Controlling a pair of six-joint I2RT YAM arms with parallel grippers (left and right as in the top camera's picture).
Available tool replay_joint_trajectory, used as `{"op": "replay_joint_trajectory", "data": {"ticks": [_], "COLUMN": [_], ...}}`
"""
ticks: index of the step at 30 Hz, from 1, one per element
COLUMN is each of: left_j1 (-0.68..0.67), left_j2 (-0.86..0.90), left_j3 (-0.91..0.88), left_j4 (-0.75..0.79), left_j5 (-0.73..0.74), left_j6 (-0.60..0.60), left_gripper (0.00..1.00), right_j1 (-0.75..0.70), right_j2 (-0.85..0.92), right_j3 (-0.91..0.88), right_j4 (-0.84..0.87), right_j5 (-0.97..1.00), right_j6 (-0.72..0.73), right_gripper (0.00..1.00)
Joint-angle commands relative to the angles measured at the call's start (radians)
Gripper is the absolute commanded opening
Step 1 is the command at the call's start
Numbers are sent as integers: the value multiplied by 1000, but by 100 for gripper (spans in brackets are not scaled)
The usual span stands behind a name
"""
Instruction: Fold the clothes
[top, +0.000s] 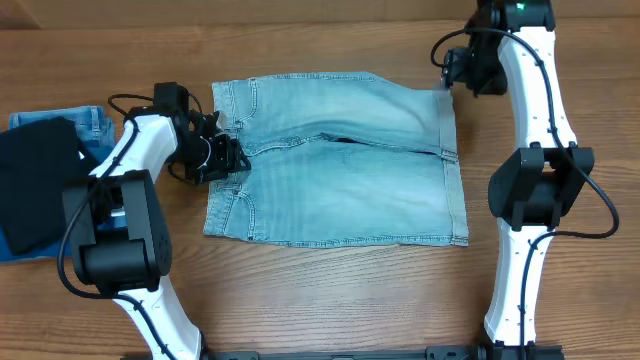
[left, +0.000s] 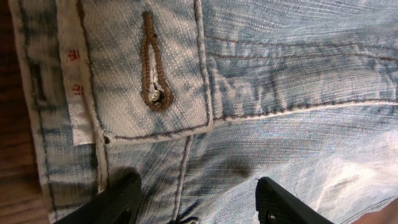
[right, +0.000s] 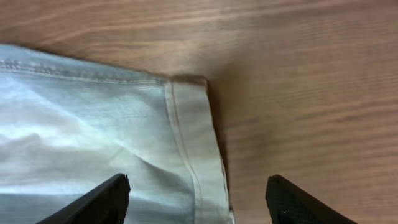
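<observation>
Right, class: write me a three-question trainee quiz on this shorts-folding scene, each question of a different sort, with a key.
1. True or false: the pale denim shorts already lie folded in half.
2. The right gripper hangs over which part of the shorts? A the waistband; B a leg's hem corner; C a back pocket.
3. Fill in: the left gripper, near the buttonhole, has its jaws ____.
Key: 1 false, they lie spread flat on the table; 2 B; 3 open.
</observation>
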Motion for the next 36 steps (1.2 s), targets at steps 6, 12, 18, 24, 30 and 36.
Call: {"op": "replay_joint_trajectory", "data": {"ticks": [6, 12, 18, 24, 30, 36], "left_j1": [10, 10, 10, 10, 10, 10], "left_j2": [24, 24, 24, 24, 24, 24], "left_j3": [-20, -20, -20, -20, -20, -20], "left_j4": [-16, -18, -54, -61, -60, -62], "left_j5": [-51, -51, -51, -51, -51, -51], "left_j6": [1, 0, 1, 0, 0, 0], "left_gripper": [63, 63, 63, 63, 63, 63], "right_j1": [3, 3, -27, -81, -89, -92], "right_j2": [154, 164, 164, 163, 160, 160], "right_j3": [-58, -58, -56, -55, 20, 133], "right_j4": [117, 256, 499, 573, 403, 365], "right_j5": [-64, -133, -61, -63, -185, -179], "right_j6": [-7, 4, 133, 131, 71, 71], "right_gripper": [73, 4, 6, 48, 56, 57]}}
